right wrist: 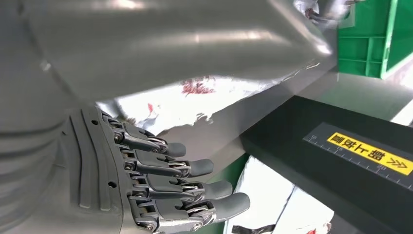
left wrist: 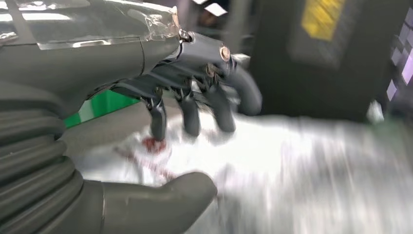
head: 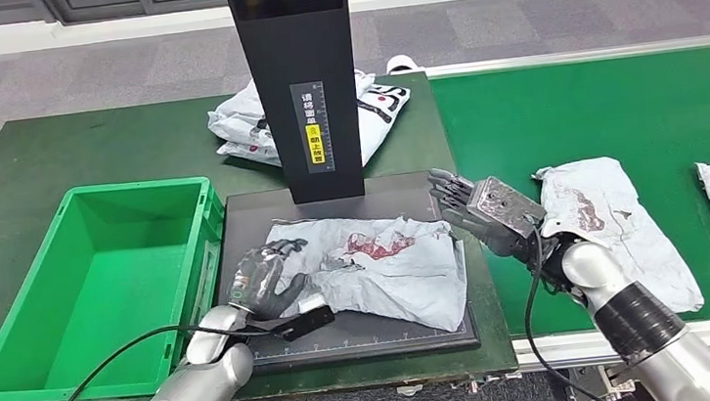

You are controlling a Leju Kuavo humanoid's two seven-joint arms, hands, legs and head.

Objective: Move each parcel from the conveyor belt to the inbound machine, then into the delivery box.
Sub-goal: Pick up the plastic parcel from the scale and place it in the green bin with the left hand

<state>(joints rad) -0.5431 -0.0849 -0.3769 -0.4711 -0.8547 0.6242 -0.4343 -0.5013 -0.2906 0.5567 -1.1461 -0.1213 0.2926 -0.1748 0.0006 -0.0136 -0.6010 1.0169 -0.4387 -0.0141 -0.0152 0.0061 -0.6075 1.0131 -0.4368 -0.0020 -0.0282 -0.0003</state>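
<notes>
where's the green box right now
In the head view the green box sits on the left, right beside the black scanner platform, with the left hand next to it on a crumpled parcel.

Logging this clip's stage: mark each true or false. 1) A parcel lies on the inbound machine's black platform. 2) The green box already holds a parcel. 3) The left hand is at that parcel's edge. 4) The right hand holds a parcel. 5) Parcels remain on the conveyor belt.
1) True: the grey parcel lies on the platform.
2) False: the green box is empty.
3) True: the left hand is at its box-side edge.
4) False: the right hand is open, holding nothing.
5) True: two conveyor parcels remain.
</notes>
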